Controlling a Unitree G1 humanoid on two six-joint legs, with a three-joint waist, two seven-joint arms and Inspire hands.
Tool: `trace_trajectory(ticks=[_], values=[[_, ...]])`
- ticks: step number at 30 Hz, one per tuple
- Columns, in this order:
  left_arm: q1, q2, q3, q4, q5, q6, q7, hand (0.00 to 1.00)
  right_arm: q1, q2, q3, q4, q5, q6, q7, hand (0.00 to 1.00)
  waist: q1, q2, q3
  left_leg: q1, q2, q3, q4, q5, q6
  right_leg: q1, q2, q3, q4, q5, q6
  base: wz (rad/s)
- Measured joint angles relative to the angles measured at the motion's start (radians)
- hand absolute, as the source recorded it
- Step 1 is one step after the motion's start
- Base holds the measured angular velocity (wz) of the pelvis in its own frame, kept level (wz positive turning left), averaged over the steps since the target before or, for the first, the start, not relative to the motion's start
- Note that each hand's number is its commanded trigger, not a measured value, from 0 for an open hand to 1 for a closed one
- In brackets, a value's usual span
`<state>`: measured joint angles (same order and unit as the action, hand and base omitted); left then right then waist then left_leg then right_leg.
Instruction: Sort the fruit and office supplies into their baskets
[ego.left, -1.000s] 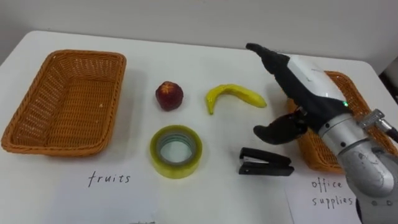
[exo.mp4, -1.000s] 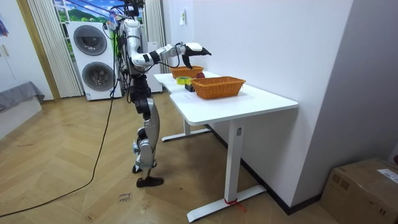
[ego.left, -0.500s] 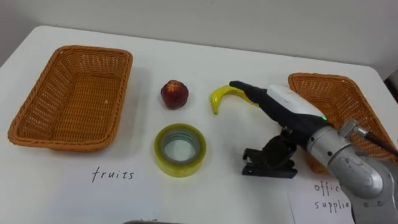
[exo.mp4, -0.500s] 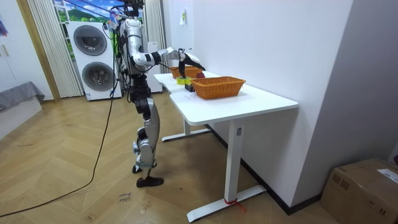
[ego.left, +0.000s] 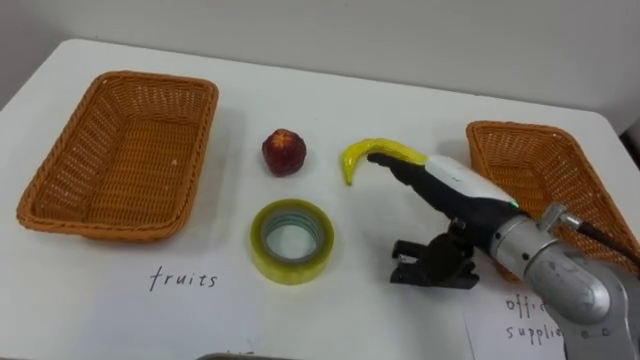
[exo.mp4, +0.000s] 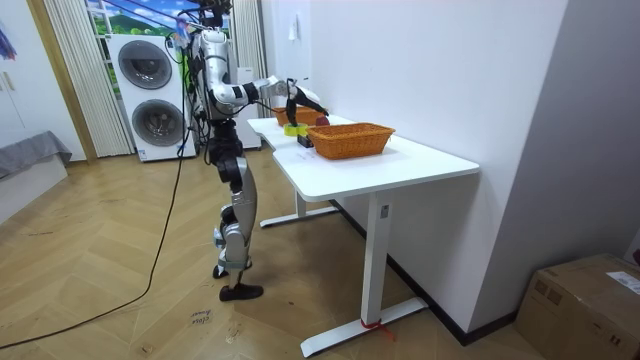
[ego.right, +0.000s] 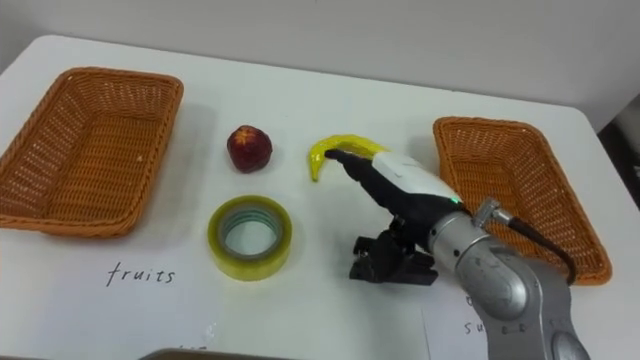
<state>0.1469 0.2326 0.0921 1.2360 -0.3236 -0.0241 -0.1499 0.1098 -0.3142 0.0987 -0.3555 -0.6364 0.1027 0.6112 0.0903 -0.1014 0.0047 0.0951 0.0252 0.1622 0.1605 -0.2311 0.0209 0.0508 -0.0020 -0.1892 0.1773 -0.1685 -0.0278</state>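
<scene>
Stapler (ego.left: 405, 272) lies on the table beneath the right hand (ego.left: 458, 185), fingers straight, grasping nothing; I judge it should close squarely across the body, then lift clear toward the right-side basket (ego.left: 515, 127)

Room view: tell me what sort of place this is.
Probably a room in a home, used as a test space: stacked washing machines beside curtains, herringbone wood floor, and a white table bearing wicker baskets.
</scene>
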Motion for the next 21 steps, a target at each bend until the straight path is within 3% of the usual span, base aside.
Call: trace_trajectory(ticks=[12, 21], values=[[-0.001, -0.002, -0.018, -0.003, 0.001, 0.009, -0.021, 0.00, 0.035, -0.003, -0.001, 0.001, -0.083, 0.010, 0.029, 0.00, -0.002, 0.022, 0.0012, 0.003, -0.001, 0.003, 0.006, 0.001, 0.001, -0.002, -0.001, 0.002, 0.011, 0.001, -0.001, 0.00], [-0.009, -0.004, -0.020, -0.006, 0.000, 0.010, -0.016, 0.00, 0.034, -0.004, 0.002, 0.048, -0.107, 0.009, 0.031, 0.00, 0.009, 0.022, -0.0017, 0.000, 0.001, 0.026, 0.001, 0.002, 0.002, -0.017, 0.002, 0.026, 0.013, 0.005, -0.001, -0.08]])
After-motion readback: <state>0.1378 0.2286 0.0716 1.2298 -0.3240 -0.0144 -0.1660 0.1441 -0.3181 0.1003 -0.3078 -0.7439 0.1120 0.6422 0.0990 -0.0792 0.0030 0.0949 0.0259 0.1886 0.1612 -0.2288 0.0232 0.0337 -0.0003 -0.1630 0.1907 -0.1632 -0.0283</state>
